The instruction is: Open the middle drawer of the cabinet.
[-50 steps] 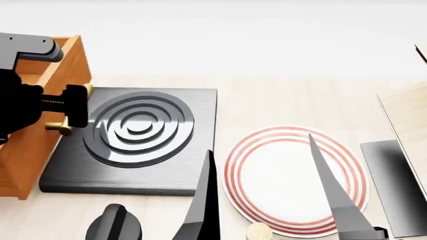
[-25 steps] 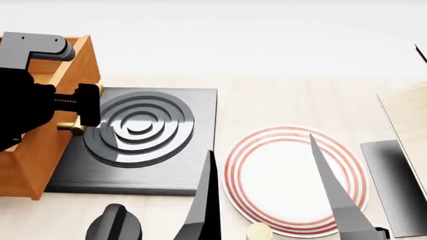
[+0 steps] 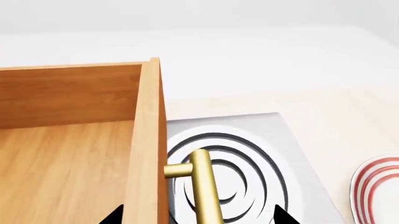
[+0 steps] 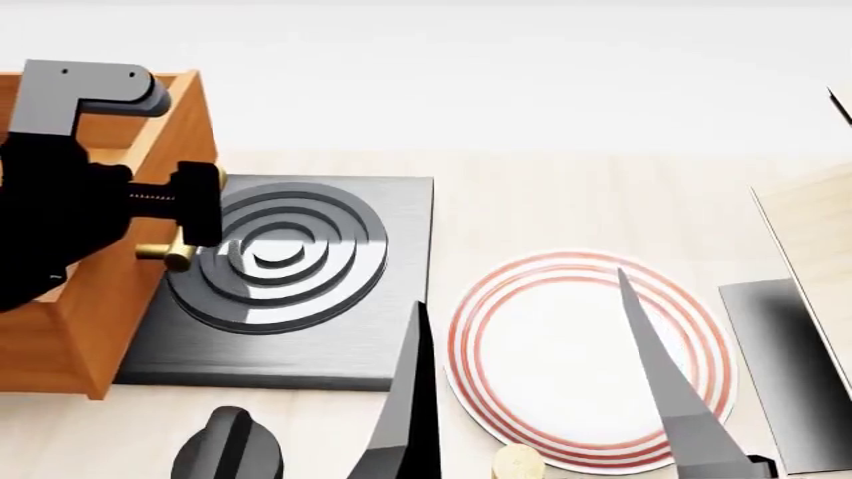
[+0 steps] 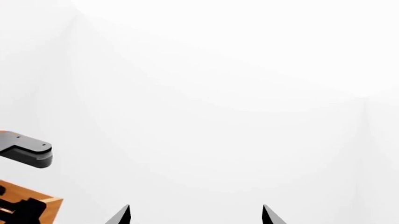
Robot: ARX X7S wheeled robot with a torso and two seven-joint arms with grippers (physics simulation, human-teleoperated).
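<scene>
The middle drawer [image 4: 100,309] is an orange-brown wooden box pulled out toward the stove plate; its open inside shows in the left wrist view [image 3: 62,163]. Its brass bar handle [image 4: 167,256] stands off the front, also in the left wrist view [image 3: 206,191]. My left gripper [image 4: 190,225] is at the handle, and its two fingertips stand wide apart on either side of the bar [image 3: 198,217]. The rest of the cabinet is out of view past the left edge of the head view. My right gripper [image 4: 533,399] is open and empty above the plate, with its fingertips apart in the right wrist view [image 5: 194,214].
A dark grey stove plate [image 4: 386,200] with ring burners lies just right of the drawer front. A white plate [image 4: 586,359] with red rings sits at centre right. A black knob [image 4: 226,444] and a cork-coloured piece [image 4: 517,461] lie near the front. A pale rack [image 4: 819,249] stands at the right edge.
The drawer and my left gripper have moved to the right together, and the drawer front now overlaps the stove plate's left edge. The right arm has not moved.
</scene>
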